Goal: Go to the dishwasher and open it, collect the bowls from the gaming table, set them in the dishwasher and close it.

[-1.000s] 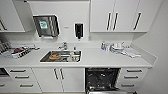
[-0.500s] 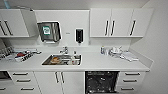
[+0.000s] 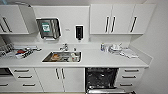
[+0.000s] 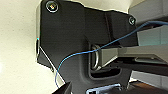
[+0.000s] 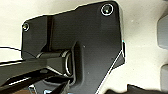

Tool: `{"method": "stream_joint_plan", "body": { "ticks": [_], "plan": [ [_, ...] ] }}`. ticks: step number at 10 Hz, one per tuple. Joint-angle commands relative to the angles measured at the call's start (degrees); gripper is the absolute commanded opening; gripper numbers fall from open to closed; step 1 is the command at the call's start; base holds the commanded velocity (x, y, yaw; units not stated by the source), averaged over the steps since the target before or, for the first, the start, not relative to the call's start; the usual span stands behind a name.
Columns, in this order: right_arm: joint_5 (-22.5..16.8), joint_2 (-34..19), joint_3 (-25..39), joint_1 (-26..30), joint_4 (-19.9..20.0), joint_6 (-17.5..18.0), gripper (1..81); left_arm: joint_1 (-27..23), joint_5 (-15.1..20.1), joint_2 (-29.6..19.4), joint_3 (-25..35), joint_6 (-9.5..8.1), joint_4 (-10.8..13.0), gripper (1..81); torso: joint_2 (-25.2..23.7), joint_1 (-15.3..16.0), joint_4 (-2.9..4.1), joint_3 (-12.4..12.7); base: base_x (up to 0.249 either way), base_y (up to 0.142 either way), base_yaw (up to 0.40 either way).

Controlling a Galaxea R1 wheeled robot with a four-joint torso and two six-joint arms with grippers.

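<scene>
The dishwasher [image 3: 101, 79] is seen low in the head view, right of centre, built in under the white table [image 3: 100, 60]; its door [image 3: 106, 91] is dropped open at the lower edge of the picture, and the dark interior with wire racks is exposed. White cabinet doors [image 3: 60, 79] with bar handles are set just to its left, and a stack of drawers [image 3: 128, 77] just to its right; a further bank of drawers [image 3: 23, 78] is placed at the far left.

On the table above, a steel sink [image 3: 62, 56] with some items in it is sunk left of the appliance, with a tap [image 3: 64, 46] behind it; a cluster of small things [image 3: 115, 48] is gathered toward the right end, and a rack of oddments [image 3: 21, 52] lies at the left end. A paper dispenser [image 3: 48, 28] and a dark soap dispenser [image 3: 79, 32] are fixed to the wall; wall cabinets [image 3: 121, 18] are hung above.

The opening step is judged to be done, since the door lies down; no bowls can be made out in the racks, so the collecting step is judged to be in hand. A gaming table would have to be reached by driving away from the kitchen, and room must be kept clear of the lowered door.

In the wrist views the robot's own dark plates are shown over a pale floor; whether either end effector is apart or together cannot be told.
</scene>
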Motion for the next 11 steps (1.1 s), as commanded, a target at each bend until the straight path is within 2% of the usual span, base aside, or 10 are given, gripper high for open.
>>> {"method": "stream_joint_plan", "body": {
  "ticks": [1,2,3,4,7,10,11],
  "plan": [
    [-2.2,2.2,-3.9,2.6,-0.6,-0.2,81.1,-2.4,3.1,-0.9,0.2,0.40,0.7,81.1,5.5,-2.9,0.00,4.1,0.000,0.000,0.000],
    [-2.3,3.1,-5.2,2.5,-0.6,-0.2,81.1,-2.4,3.1,-0.6,-0.5,0.40,0.7,81.1,7.3,-2.9,0.00,5.2,0.000,0.000,0.000],
    [-2.2,3.7,-6.2,2.4,-0.6,-0.2,81.1,-2.4,3.1,-0.2,-1.1,0.40,0.7,81.1,3.5,-1.5,0.00,4.6,0.000,0.000,0.000],
    [-2.2,4.0,-6.9,2.4,-0.6,-0.3,81.1,-2.4,3.1,0.5,-2.4,0.48,0.7,81.1,5.2,-1.8,0.00,3.0,0.000,0.000,0.000],
    [-2.3,5.4,-8.1,1.9,-0.7,-0.3,81.1,-2.3,3.1,3.2,-6.7,0.40,0.7,81.1,6.2,-1.9,0.00,3.6,0.000,0.000,0.000],
    [-2.4,12.4,-17.6,-1.1,0.1,-0.1,81.1,-2.2,3.4,8.1,-15.5,0.40,0.7,81.1,6.1,-2.0,0.00,3.6,0.000,0.000,0.000],
    [-1.1,15.9,-23.9,-1.7,4.9,-0.6,81.1,-2.2,3.5,9.1,-17.1,0.40,0.7,81.1,6.1,-2.0,0.00,3.6,0.000,0.000,0.000]
  ]
}}
